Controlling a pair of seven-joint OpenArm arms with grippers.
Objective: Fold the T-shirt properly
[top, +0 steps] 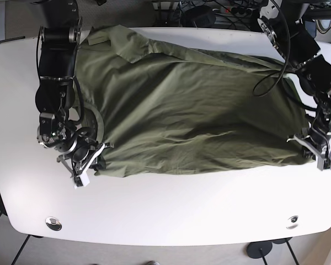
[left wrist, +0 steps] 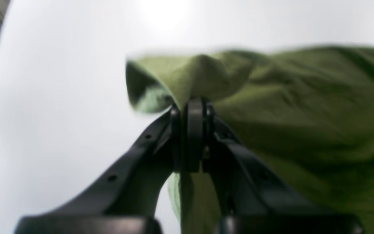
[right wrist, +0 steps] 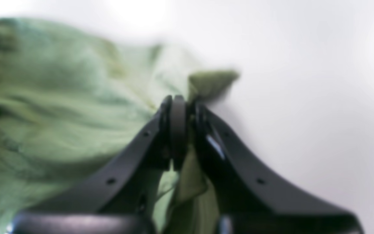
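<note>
An olive-green T-shirt (top: pixel 193 110) is held up over the white table (top: pixel 171 210), rumpled with long creases. My left gripper (left wrist: pixel 192 105) is shut on a pinched corner of the T-shirt (left wrist: pixel 304 107), whose cloth bunches above the fingertips; in the base view that gripper (top: pixel 314 150) sits at the garment's right lower corner. My right gripper (right wrist: pixel 182 102) is shut on another pinched fold of the T-shirt (right wrist: pixel 60 107), with a small tuft of cloth sticking out past the tips. In the base view it (top: pixel 96 157) holds the left lower corner.
Cables and dark equipment (top: pixel 209 14) lie beyond the table's far edge. Two round metal fittings (top: pixel 53 222) (top: pixel 292 221) sit near the front corners. Bare white tabletop runs along the front, below the garment's hem.
</note>
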